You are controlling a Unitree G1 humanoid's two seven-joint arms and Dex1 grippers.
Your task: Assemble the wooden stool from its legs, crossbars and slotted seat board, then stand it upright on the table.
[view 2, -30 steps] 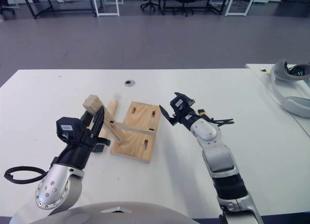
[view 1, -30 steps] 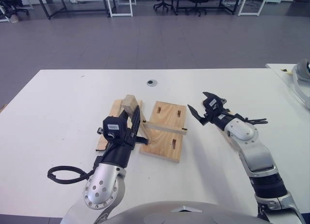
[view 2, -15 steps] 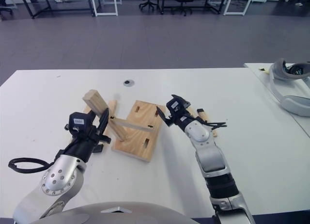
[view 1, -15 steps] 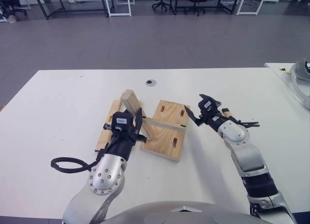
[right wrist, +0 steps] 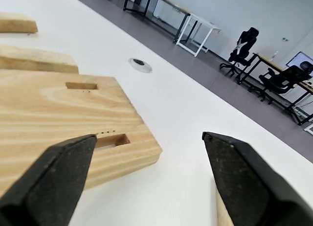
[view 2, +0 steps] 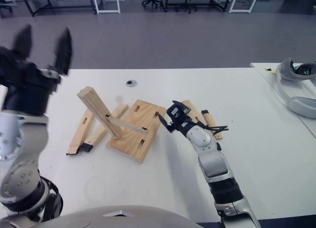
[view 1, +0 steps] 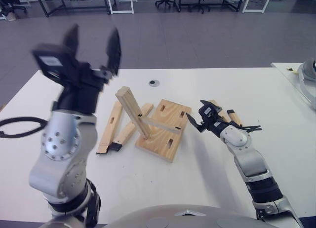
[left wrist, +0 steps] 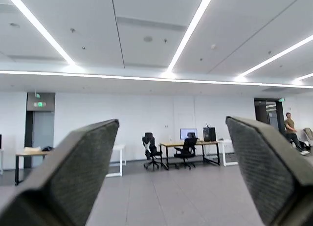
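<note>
Left eye view: the left gripper [view 1: 94, 38] is high above the white table [view 1: 59, 99], its two fingers wide apart, holding nothing. Well below it the slotted seat board [view 1: 160, 132] lies on the table. A leg [view 1: 129, 107] stands up from a slot in the board with a crossbar [view 1: 160, 123] stuck in its side. Two loose legs [view 1: 111, 124] lie just left of the board. The right gripper [view 1: 197, 114] sits low, near the board's right edge, fingers apart.

Left wrist view: the left gripper's fingers [left wrist: 73, 172] stand far apart.

Right wrist view: the right gripper's fingers [right wrist: 54, 172] are apart too. The board's corner, with a slot [right wrist: 111, 139], lies close to one finger.
</note>
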